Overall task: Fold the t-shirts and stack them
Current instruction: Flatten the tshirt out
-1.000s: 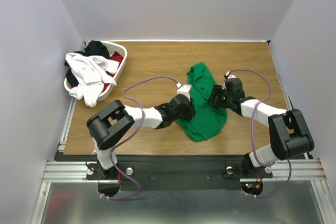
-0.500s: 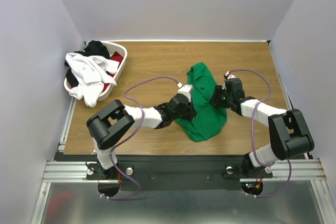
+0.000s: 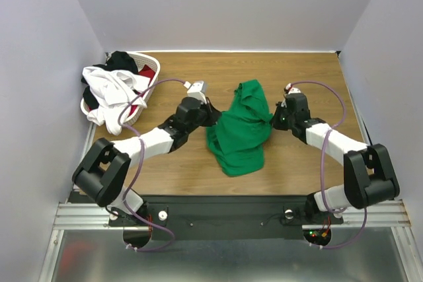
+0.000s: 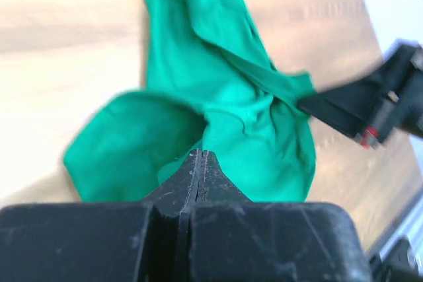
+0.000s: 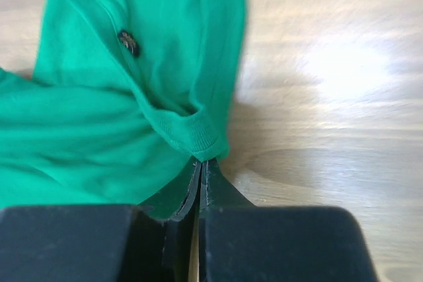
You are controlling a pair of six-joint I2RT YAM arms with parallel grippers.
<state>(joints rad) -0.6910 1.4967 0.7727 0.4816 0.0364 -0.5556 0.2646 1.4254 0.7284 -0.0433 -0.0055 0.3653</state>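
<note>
The bright green t-shirt [image 3: 241,130] lies crumpled on the wooden table [image 3: 317,77], stretched between both grippers. My left gripper [image 3: 213,117] is shut on its left edge. In the left wrist view the jaws [image 4: 200,155] are pressed together on green cloth [image 4: 225,97]. My right gripper [image 3: 273,118] is shut on the shirt's right edge. The right wrist view shows those jaws [image 5: 200,162] pinching a ribbed hem of the shirt [image 5: 99,123]. A white t-shirt [image 3: 112,94], a black one [image 3: 121,61] and a red one [image 3: 147,72] are heaped in the basket.
The white lattice laundry basket [image 3: 153,87] stands at the back left corner, with white cloth hanging over its near rim. Grey walls close in the table on three sides. The right gripper's black body [image 4: 370,107] shows beyond the shirt in the left wrist view.
The left arm has swung left and back, dragging the shirt's left edge with it. The shirt has shifted left and spread wider. Both grippers have closed on the cloth.
</note>
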